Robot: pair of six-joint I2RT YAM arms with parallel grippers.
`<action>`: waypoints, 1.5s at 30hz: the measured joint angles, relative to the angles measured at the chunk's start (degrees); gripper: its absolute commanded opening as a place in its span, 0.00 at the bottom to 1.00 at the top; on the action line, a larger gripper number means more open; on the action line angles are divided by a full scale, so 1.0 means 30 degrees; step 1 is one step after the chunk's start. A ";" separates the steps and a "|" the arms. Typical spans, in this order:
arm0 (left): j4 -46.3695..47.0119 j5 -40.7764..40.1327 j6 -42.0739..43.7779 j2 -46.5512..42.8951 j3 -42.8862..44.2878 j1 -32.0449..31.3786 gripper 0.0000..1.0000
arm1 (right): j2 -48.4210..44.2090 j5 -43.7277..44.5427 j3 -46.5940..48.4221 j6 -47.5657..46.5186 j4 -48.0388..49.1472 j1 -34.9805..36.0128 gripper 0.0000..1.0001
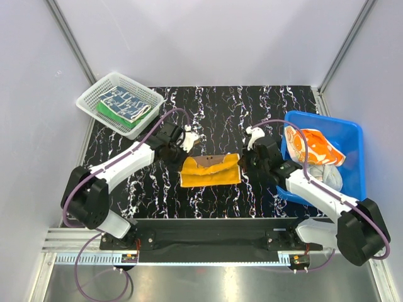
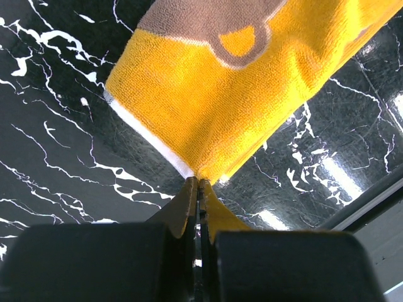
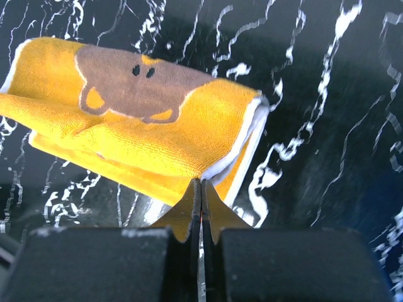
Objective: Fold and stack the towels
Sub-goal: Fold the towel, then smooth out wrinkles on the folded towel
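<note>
From above, the left arm's base sits at the near left. Its forearm slants up and to the right across the black marbled table (image 1: 220,119), then the wrist bends down so the left gripper (image 1: 184,158) meets the left end of the yellow towel (image 1: 211,171). The right arm mirrors it: base at the near right, forearm slanting up and left past the blue tub (image 1: 352,135), and the right gripper (image 1: 243,162) at the towel's right end. The yellow towel lies between the two grippers near the middle of the table, folded over, with a brown patch along its far edge. A navy towel (image 1: 126,100) with a pale pattern rests on a green towel (image 1: 108,112) in the white basket (image 1: 88,99) at the far left. An orange towel (image 1: 312,148) with white prints lies crumpled in the tub.

In the left wrist view, the left gripper (image 2: 198,187) has its jaws pressed together on a white-edged corner of the yellow towel (image 2: 245,107). The cloth fans up and away from the tips, raised off the table (image 2: 50,132), and part of the brown bear print shows at the top.

In the right wrist view, the right gripper (image 3: 201,189) is likewise clamped, its tips pinching the near edge of the yellow towel (image 3: 145,132) close to its folded right end. Two layers with white edging show there. The bear's brown face with two dark eyes lies on the upper layer, and the table (image 3: 327,100) spreads behind it.
</note>
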 measured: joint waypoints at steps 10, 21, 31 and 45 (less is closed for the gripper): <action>0.0036 0.0102 -0.0379 -0.0240 -0.0605 -0.0270 0.00 | -0.0962 0.0590 -0.0918 0.4080 -0.1115 0.0102 0.00; -0.0146 0.0787 -0.1129 -0.0051 -0.1464 -0.0903 0.24 | -0.0940 0.1370 -0.2091 0.7344 -0.2783 0.0124 0.26; -0.0117 0.1231 -0.2718 -0.0845 -0.1450 -0.1297 0.34 | -0.1180 0.1588 -0.0809 0.8393 -0.4860 0.0124 0.28; 0.2084 -0.1406 -0.6309 0.2951 -0.1355 -0.0991 0.36 | 0.4058 0.0415 -0.0576 0.8728 -0.1188 0.0175 0.24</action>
